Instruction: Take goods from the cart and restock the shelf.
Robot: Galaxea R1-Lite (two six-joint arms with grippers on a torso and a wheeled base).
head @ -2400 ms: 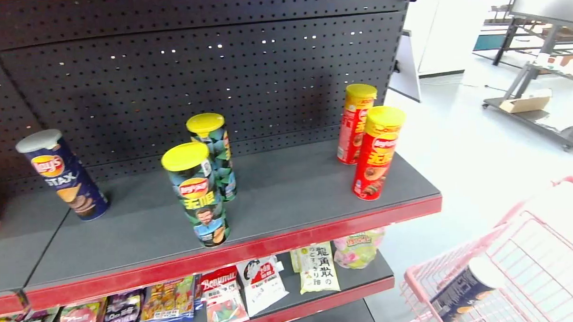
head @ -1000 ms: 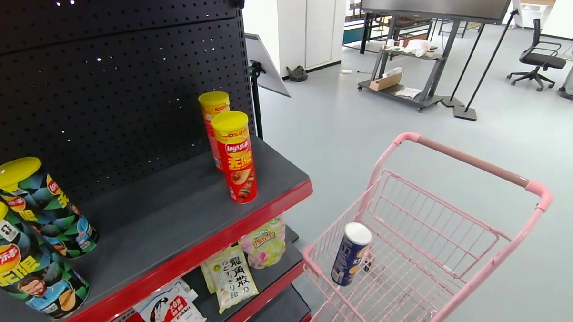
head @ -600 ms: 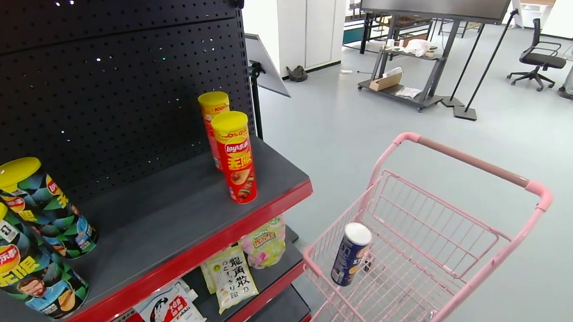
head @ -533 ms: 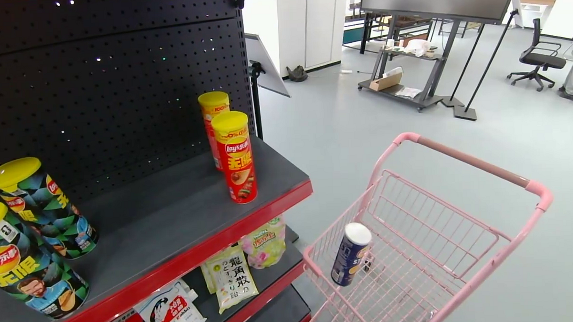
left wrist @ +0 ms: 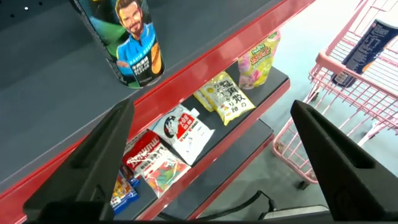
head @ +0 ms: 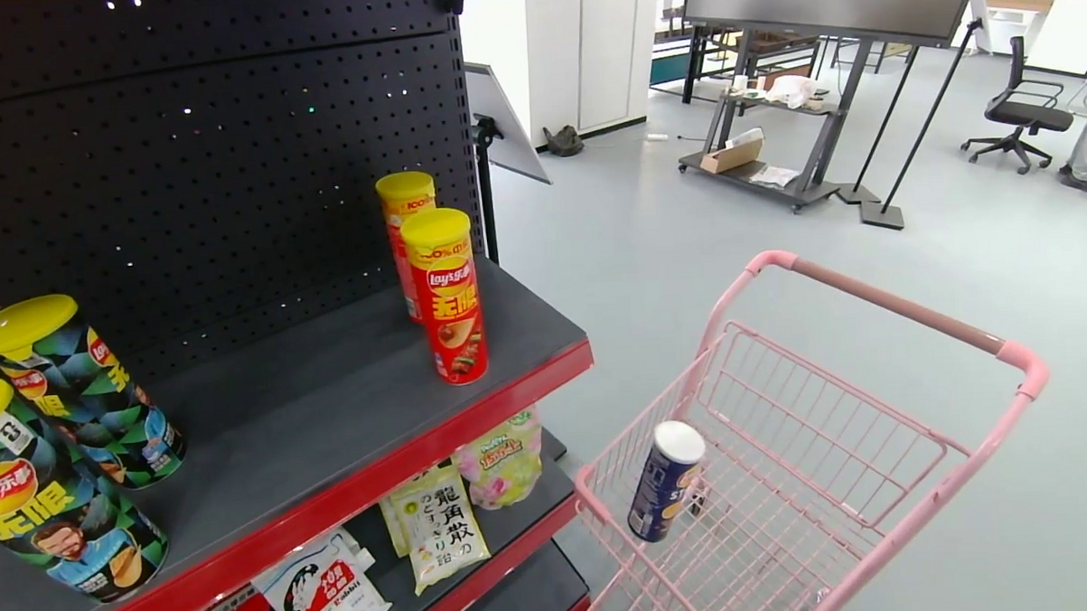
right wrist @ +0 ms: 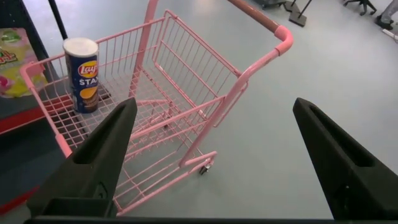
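Canister in cart beside stocked shelf

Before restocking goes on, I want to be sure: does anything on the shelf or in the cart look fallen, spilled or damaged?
Nothing stands out. The blue can stands upright in the pink cart, and the red cans and green cans stand upright on the shelf. No spill shows.

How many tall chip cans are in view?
5. On the shelf: front red can and back red can near its right end; front teal can and back teal can at its left. A blue can is in the pink cart. More may hide beyond the left edge.
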